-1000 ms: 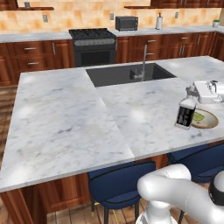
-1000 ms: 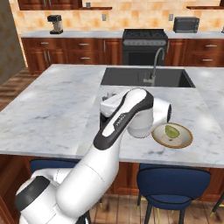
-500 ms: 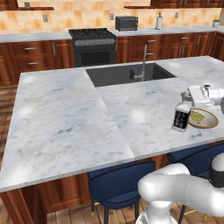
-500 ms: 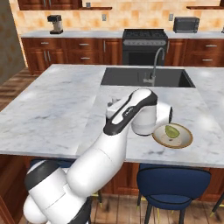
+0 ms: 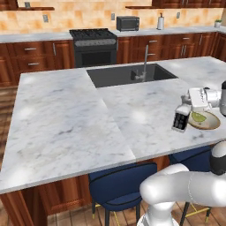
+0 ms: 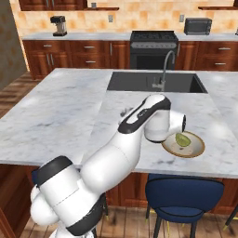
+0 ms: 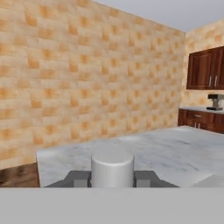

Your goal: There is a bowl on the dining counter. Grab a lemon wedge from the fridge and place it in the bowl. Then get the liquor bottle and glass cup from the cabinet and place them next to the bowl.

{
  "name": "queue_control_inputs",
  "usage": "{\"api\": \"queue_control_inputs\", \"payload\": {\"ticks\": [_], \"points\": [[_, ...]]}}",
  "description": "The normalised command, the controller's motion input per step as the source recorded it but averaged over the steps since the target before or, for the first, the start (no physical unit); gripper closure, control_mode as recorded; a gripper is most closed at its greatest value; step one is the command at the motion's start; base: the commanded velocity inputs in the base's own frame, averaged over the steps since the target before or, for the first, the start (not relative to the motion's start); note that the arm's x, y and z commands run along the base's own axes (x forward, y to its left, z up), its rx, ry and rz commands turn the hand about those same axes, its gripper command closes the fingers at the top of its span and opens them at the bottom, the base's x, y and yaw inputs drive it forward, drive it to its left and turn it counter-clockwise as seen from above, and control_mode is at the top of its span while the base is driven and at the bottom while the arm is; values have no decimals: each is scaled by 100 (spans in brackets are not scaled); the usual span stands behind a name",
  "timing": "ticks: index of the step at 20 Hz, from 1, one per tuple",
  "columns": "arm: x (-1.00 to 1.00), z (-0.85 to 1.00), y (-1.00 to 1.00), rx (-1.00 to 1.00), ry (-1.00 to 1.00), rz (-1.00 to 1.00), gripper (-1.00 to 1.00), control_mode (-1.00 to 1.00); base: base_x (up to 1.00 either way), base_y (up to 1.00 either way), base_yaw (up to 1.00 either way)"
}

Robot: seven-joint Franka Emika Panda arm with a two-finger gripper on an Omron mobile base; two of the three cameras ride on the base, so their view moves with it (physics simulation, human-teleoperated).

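While the arm reaches across the island from its near edge, the scene reads as follows, nearest items first.

Stools: two blue-seated stools stand under the near edge of the counter, one on each side of the robot's body.

Counter: a grey-veined marble island, with dark wood panels below.

Gripper: the gripper sits near the right end of the counter, turned sideways. In the hand view its two finger pads press against either side of a pale grey cap, so it is closed narrowly around the neck of the bottle.

Bottle: the bottle has a white body with a dark label. It is tilted, its base toward the near edge, and hangs from the gripper. Whether its base touches the marble, I cannot tell.

Bowl: a shallow tan bowl rests on the counter close to the near edge, just beside the bottle on its right in the left base view.

Lemon wedge: a yellow-green lemon wedge lies inside the bowl, toward the arm side.

Sink: a dark sink is set into the far half of the island, with a faucet at its near rim.

Back wall: a black stove stands between wood cabinets; a microwave and a coffee machine sit on the rear worktop.
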Motion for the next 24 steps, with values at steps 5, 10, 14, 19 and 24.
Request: {"api": "queue_control_inputs", "payload": {"ticks": [5,10,14,19,24], "points": [[23,-38,-3,-9,-5,0,100,-100,0,0,0],[17,-38,0,-4,-6,0,100,-100,0,0,0],[26,-24,0,-3,-2,0,100,-100,0,0,0],[31,-23,-2,-4,0,0,100,-100,0,0,0],[31,-35,-11,0,0,0,100,-100,0,0,0]]}}
